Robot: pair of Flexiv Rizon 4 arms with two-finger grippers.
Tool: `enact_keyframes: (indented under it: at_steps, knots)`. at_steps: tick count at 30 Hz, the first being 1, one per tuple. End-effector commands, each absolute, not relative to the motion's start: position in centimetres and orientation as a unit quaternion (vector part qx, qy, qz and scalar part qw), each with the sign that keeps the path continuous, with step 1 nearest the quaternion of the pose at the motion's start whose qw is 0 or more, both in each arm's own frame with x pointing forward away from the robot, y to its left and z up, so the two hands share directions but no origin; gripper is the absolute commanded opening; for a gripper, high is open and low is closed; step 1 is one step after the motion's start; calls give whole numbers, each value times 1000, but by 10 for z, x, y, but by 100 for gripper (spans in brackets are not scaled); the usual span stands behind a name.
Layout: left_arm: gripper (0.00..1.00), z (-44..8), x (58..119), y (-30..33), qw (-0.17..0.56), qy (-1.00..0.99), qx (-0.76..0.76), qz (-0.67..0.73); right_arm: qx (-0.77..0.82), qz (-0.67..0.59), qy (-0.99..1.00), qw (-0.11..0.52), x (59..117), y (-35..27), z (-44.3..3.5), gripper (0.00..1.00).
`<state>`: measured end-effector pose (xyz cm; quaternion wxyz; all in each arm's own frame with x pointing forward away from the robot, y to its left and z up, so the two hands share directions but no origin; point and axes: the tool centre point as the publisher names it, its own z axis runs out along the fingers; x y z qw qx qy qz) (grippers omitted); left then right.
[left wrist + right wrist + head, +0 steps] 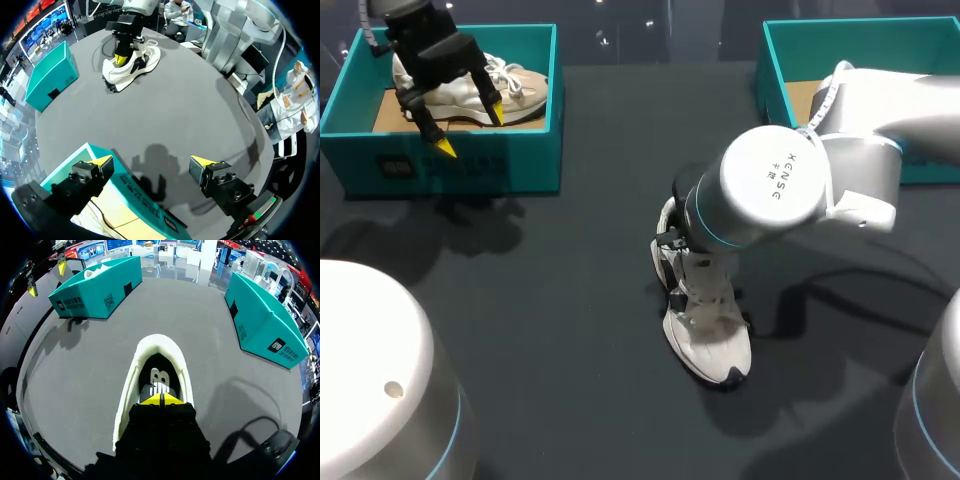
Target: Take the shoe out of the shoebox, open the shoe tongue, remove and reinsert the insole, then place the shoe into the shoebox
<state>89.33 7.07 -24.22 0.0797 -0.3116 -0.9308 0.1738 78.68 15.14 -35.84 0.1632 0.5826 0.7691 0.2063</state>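
The right gripper (161,399) is keeping its yellow tips pressed together, sitting low inside the opening of the white shoe (131,385). Whether anything thin is pinched between the tips cannot be told. The right wrist view is showing this closure plainly. In the head view the right arm (790,185) is covering those fingers entirely, so only the white shoe (705,340) is showing, lying at centre frame with its toe toward the lower edge. The left wrist view is catching the right gripper (119,59) from far ahead as one yellow tip dipping into the white shoe (131,67).

The left gripper (152,162) is holding its fingers wide apart with nothing between them. In its own view it is hanging over the near wall of the left box (145,200). The head view is placing the left gripper (470,129) at upper left, above the front wall of the left box (450,160), where a beige shoe (515,90) is lying inside.

The right wrist view is showing the left box (95,290) and the right box (265,325) standing well apart, ahead of the shoe on either side. The right box (775,70) is sitting at upper right of the head view on the dark table (550,300).
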Motion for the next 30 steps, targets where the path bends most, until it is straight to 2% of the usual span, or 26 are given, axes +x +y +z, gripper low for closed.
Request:
enact_keyframes:
  at_steps: [1, 15, 22, 26, 30]
  knots:
    - [100, -242, 893, 71, 80, -931, -312, 173, 574, 217, 771, 168, 797, 164, -368, 0]
    - [100, -242, 893, 71, 80, -931, -312, 173, 551, 223, 781, 191, 838, 183, -394, 0]
    - [100, -242, 893, 71, 80, -931, -312, 173, 561, 177, 797, 135, 841, 179, -429, 0]
    - [100, -242, 893, 71, 80, -931, -312, 173, 579, 142, 796, 100, 823, 173, -452, 0]
    - [100, -242, 893, 71, 80, -931, -312, 173, 594, 117, 791, 85, 800, 161, -454, 0]
